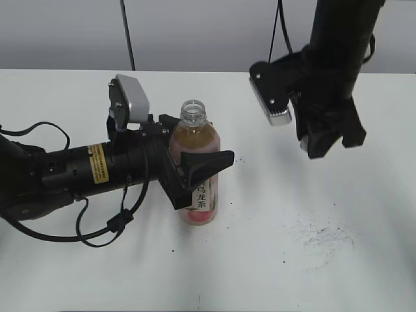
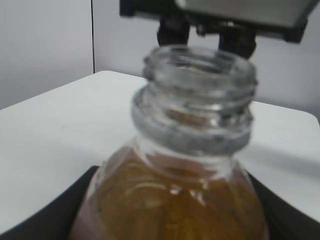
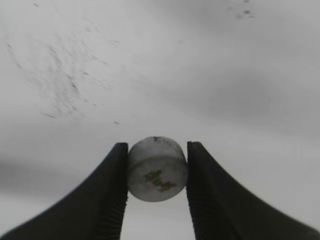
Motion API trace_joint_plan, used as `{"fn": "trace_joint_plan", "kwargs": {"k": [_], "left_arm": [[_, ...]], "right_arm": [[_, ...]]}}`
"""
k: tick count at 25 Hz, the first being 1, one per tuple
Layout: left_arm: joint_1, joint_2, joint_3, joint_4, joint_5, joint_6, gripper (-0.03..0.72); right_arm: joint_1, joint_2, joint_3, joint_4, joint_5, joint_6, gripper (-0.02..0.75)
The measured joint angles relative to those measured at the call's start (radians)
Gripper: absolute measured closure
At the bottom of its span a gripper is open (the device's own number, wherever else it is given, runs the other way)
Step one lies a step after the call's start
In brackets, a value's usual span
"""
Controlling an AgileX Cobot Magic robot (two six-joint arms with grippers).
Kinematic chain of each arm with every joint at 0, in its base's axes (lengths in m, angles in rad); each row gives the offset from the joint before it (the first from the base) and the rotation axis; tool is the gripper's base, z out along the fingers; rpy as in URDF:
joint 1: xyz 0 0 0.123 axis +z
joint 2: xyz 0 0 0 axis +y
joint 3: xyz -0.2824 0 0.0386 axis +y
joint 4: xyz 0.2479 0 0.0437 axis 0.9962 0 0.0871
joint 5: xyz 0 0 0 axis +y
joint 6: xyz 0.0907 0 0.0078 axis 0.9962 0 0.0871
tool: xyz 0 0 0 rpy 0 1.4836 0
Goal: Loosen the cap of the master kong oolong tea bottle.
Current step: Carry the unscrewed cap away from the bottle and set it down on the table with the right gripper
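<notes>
While the master kong oolong tea bottle (image 1: 198,170) is clamped upright near the table's (image 1: 338,260) centre by the left gripper (image 1: 192,168), the cap (image 3: 156,168), already off, is pinched by the right gripper (image 3: 156,172) above the table's right half.

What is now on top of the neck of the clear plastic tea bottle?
Nothing: the clear plastic tea bottle has an open threaded mouth. Its white-grey round cap sits between the right gripper fingers, above the table.

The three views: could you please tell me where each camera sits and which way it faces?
Exterior: raised in front, slanting down at the table; both arms show.
Left wrist: behind the left pincer, facing the bottle's open neck; finger edges show.
Right wrist: above the right pincer, looking down; fingers clamp the cap.
Shared: exterior and left wrist both show the bottle.
</notes>
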Motion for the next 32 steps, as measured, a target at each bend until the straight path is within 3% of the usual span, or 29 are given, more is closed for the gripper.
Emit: {"fn": "trace_joint_plan", "kwargs": {"k": [6,16,19,23,25,32], "left_arm": [[0.000,0.000,0.000,-0.001,0.000,0.000,0.243],[0.000,0.000,0.000,-0.002,0.000,0.000,0.243],[0.000,0.000,0.000,-0.002,0.000,0.000,0.243],[0.000,0.000,0.000,-0.002,0.000,0.000,0.243],[0.000,0.000,0.000,-0.002,0.000,0.000,0.243],[0.000,0.000,0.000,-0.007,0.000,0.000,0.213]], "right_arm": [[-0.010,0.051,0.136,0.046,-0.090,0.094,0.468],[-0.010,0.199,0.149,0.027,-0.251,0.320,0.465],[-0.010,0.199,0.150,0.027,-0.255,0.410,0.407],[-0.012,0.199,0.151,0.018,-0.266,0.615,0.202],[-0.012,0.199,0.147,0.000,-0.273,0.674,0.143],[-0.012,0.199,0.062,-0.018,-0.217,0.726,0.174]]}}
